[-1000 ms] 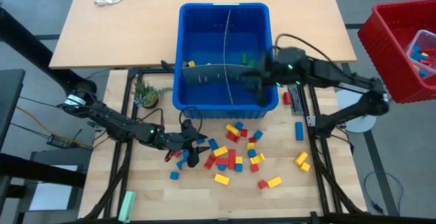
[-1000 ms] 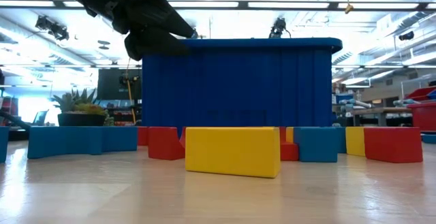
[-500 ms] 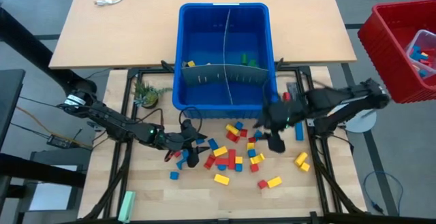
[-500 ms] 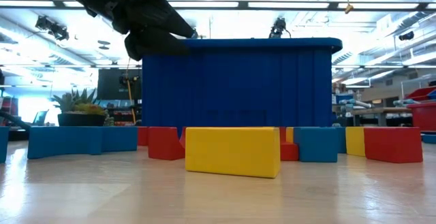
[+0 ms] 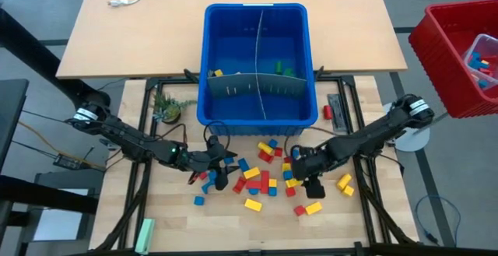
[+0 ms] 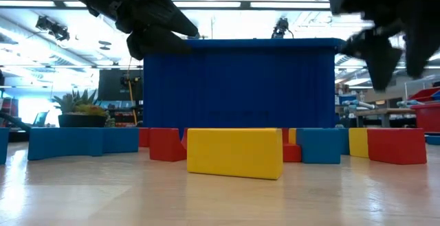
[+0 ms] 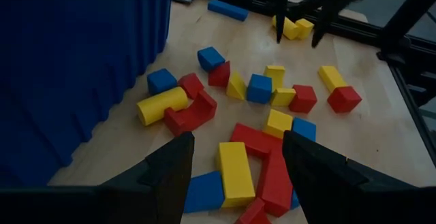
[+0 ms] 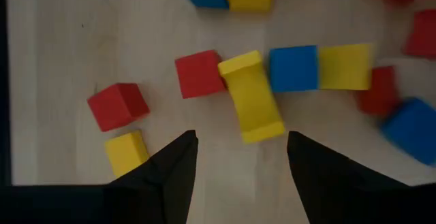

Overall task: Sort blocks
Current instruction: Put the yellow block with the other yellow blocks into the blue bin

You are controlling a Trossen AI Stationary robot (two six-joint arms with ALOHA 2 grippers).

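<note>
Many small red, yellow and blue blocks [image 5: 264, 170] lie loose on the wooden table in front of the blue bin [image 5: 257, 8]. A few green and yellow blocks [image 5: 284, 69] lie inside the bin. My left gripper [image 5: 226, 165] hovers open over the pile's left side, above a yellow block [image 7: 235, 173]. My right gripper [image 5: 310, 184] hangs open over the pile's right side, pointing steeply down. A long yellow block [image 8: 252, 98] lies just beyond its fingers. In the low view both grippers [image 6: 155, 30] [image 6: 399, 61] hang above the table.
A grey divider panel [image 5: 257, 85] stands across the bin. A small potted plant [image 5: 165, 110] stands left of the bin. A red crate [image 5: 459, 54] sits off the table's right side. A pale green bar [image 5: 145, 233] lies at the near left corner.
My right gripper has swung from above the bin's right side toward the table's near edge and down. It has tipped from nearly level to steeply downward and now hangs over the right part of the pile. The blocks have not moved.
</note>
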